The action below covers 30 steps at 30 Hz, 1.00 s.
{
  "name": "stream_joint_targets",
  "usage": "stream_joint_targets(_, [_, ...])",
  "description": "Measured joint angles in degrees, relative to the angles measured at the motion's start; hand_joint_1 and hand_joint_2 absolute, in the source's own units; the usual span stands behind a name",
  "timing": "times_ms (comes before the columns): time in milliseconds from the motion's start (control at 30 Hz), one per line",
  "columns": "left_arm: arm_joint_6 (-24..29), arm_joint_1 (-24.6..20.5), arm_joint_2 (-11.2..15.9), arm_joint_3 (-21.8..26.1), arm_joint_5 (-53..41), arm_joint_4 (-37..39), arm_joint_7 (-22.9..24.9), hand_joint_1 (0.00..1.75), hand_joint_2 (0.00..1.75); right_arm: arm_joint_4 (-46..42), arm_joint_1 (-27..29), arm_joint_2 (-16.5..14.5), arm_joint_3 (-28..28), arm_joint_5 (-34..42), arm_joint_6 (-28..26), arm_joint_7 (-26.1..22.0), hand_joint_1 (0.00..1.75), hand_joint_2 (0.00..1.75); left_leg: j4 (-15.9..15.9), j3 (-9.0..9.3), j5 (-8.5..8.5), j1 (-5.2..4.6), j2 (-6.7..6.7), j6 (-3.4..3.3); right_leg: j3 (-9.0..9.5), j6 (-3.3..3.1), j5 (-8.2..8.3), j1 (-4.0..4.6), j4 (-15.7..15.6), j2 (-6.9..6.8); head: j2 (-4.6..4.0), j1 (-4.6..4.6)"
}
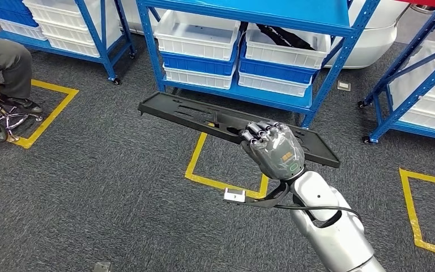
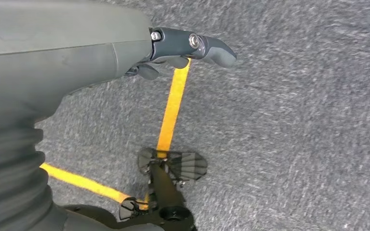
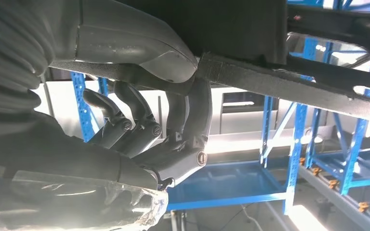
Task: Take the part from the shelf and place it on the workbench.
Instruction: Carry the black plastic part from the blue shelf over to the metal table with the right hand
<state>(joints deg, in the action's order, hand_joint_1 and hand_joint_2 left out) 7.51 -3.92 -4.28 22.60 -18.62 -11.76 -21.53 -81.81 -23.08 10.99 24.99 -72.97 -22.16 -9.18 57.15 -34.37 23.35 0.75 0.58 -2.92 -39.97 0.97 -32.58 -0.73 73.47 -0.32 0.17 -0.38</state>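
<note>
Right now the right robot hand (image 1: 273, 148) is gripping the long black part (image 1: 215, 122) near its middle, fingers curled over it, holding it level above the floor, clear of the shelf (image 1: 272, 96), probably for carrying.

the part (image 1: 204, 118) is black. the right hand (image 1: 274, 148) is grey and see-through, with a small orange patch and a green ring, and its fingers (image 1: 259, 130) are dark grey. the arm (image 1: 328, 226) is shiny silver. the shelf (image 1: 243, 11) is bright blue. the bins (image 1: 198, 34) on it are white and blue. the carpet (image 1: 119, 187) is dark grey with tiny specks. yellow tape (image 1: 195, 164) makes squares on it. the left hand (image 2: 192, 45) is grey.
</note>
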Motion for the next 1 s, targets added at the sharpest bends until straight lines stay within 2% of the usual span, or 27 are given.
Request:
stream_joint_targets(33, [-0.04, 0.08, -0.10, 0.00, 0.00, 0.01, 0.03, 0.00, 1.75, 0.09, 0.03, 0.06, 0.05, 0.08, 0.00, 0.00, 1.69, 1.75, 0.03, -0.02, -0.08, 0.01, 0.25, 0.12, 1.54, 0.57, 1.39, -0.14, -2.97, 0.00, 0.00, 0.01])
stream_joint_targets(100, [-0.10, 0.17, -0.27, 0.01, -0.01, 0.02, 0.08, 0.00, 1.75, 0.27, -0.03, 0.11, 0.13, 0.46, 0.01, 0.00, 1.69, 1.75, 0.21, -0.12, -0.17, -0.15, 0.65, 0.55, 6.05, 1.32, 4.66, -0.41, -11.85, 0.03, 0.00, 0.03])
stream_joint_targets(133, [-0.10, 0.19, -0.32, 0.01, -0.01, 0.02, 0.09, 0.00, 1.75, 0.36, -0.06, 0.10, 0.14, 0.73, 0.03, 0.01, 1.69, 1.75, 0.35, -0.28, -0.18, -0.30, 0.75, 0.83, 7.56, 1.28, 5.77, -0.54, -15.10, 0.08, 0.00, -0.01])
stream_joint_targets(167, [-0.09, 0.23, -0.33, 0.02, -0.02, 0.02, 0.08, 0.00, 1.75, 0.48, -0.07, 0.04, 0.16, 0.99, 0.04, 0.02, 1.69, 1.75, 0.49, -0.47, -0.17, -0.41, 0.78, 0.91, 8.30, 1.12, 6.33, -0.62, -16.79, 0.14, 0.00, -0.07])
stream_joint_targets(267, [-0.04, 0.58, -0.33, 0.04, -0.02, 0.02, 0.07, 0.00, 1.75, 0.95, -0.02, -0.11, 0.23, 1.38, 0.11, 0.04, 1.69, 1.75, 0.60, -0.75, -0.29, -0.21, 0.71, 0.71, 8.25, 0.54, 6.74, -0.41, -17.20, 0.27, 0.00, -0.15])
stream_joint_targets(467, [-0.04, 0.75, -0.42, 0.06, -0.07, 0.02, 0.07, 0.00, 1.75, 1.58, -0.02, -0.17, 0.25, 1.52, 0.15, 0.07, 1.69, 1.75, 0.22, -0.76, -0.78, 0.36, 0.69, 1.36, 8.02, -0.06, 7.03, 0.23, -17.17, 0.33, 0.00, -0.12])
stream_joint_targets(800, [-0.17, 0.76, -0.46, 0.07, -0.70, 0.04, 0.36, 0.00, 1.75, 1.88, -0.01, -0.15, 0.34, 1.74, 0.92, -0.15, 1.69, 1.75, 0.05, -0.85, -0.96, 0.43, 0.68, 2.16, 7.84, -0.17, 7.08, 0.40, -17.14, 0.32, 0.00, -0.10])
stream_joint_targets(1000, [-0.31, 0.75, -0.44, 0.09, -0.97, 0.04, 0.70, 0.00, 1.75, 1.88, 0.03, -0.09, 0.84, -0.26, 1.65, -0.34, 1.69, 1.75, 0.40, -1.08, -0.86, 0.21, 0.69, 2.03, 7.84, -0.10, 7.14, 0.08, -17.18, 0.30, 0.00, -0.11])
